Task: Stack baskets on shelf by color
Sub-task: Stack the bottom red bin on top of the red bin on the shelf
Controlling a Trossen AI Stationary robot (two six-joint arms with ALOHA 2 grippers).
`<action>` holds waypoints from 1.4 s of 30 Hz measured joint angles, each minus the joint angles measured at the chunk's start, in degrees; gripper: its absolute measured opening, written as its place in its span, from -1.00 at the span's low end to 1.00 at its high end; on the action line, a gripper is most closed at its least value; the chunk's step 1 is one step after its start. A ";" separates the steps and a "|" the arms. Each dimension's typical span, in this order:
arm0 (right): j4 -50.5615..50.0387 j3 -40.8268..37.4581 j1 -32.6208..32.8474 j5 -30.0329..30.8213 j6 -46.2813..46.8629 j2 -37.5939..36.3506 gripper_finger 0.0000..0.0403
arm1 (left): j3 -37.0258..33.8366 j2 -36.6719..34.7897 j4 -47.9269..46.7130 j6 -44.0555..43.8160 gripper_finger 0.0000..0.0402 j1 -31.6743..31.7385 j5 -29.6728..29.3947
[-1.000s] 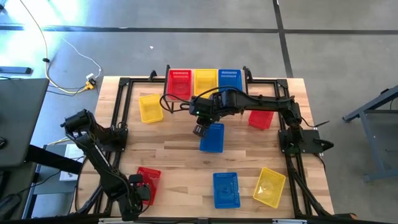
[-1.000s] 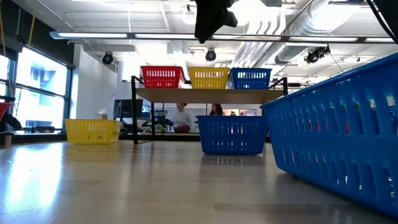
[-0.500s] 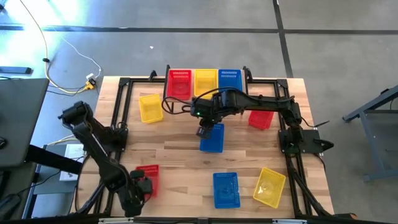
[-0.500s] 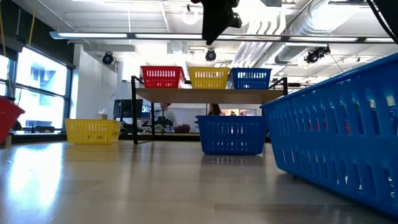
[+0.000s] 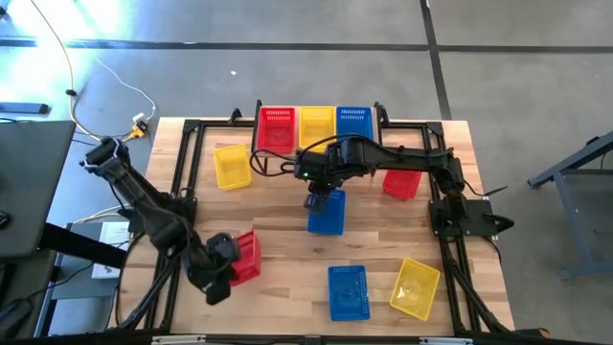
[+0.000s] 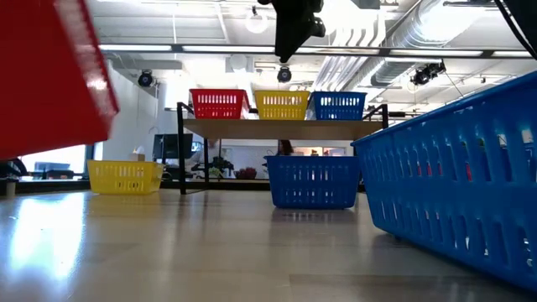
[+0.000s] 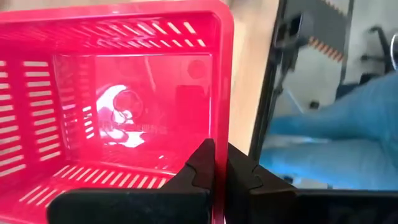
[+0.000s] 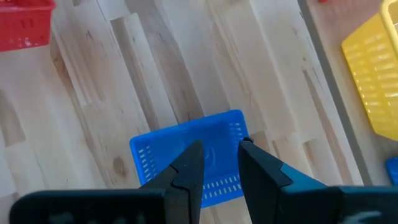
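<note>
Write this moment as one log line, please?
left gripper: shut on red basket, lifted | right gripper: open above blue basket | shelf: three baskets

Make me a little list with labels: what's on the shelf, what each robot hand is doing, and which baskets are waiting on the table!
shelf: one red, one yellow, one blue basket in a row
left gripper: shut on red basket, lifted off the table
right gripper: open, above blue basket mid-table
table: two yellow, two blue, one red basket waiting

Red [image 5: 277, 122], yellow [image 5: 316, 122], blue [image 5: 352, 120] slotted baskets on light-wood shelf [image 6: 281, 128], dark fingers [image 7: 202, 168]
</note>
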 joint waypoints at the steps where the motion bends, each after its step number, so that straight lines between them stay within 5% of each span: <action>1: 0.00 0.00 0.00 0.00 0.00 0.00 -0.58 | 0.00 -0.86 -0.63 0.49 -1.00 0.80 -0.50; 14: 0.17 0.00 0.00 1.18 6.87 -0.02 -0.58 | 1.25 -9.47 -5.32 17.45 -1.00 14.63 -1.01; 26: 0.15 0.00 -0.37 5.04 12.84 -0.01 -0.58 | 15.29 -10.48 -31.27 40.82 -1.00 24.60 -9.29; 42: 0.15 0.00 -0.44 5.08 20.55 0.00 -0.58 | 27.08 -4.38 -29.09 70.29 -1.00 52.50 -8.92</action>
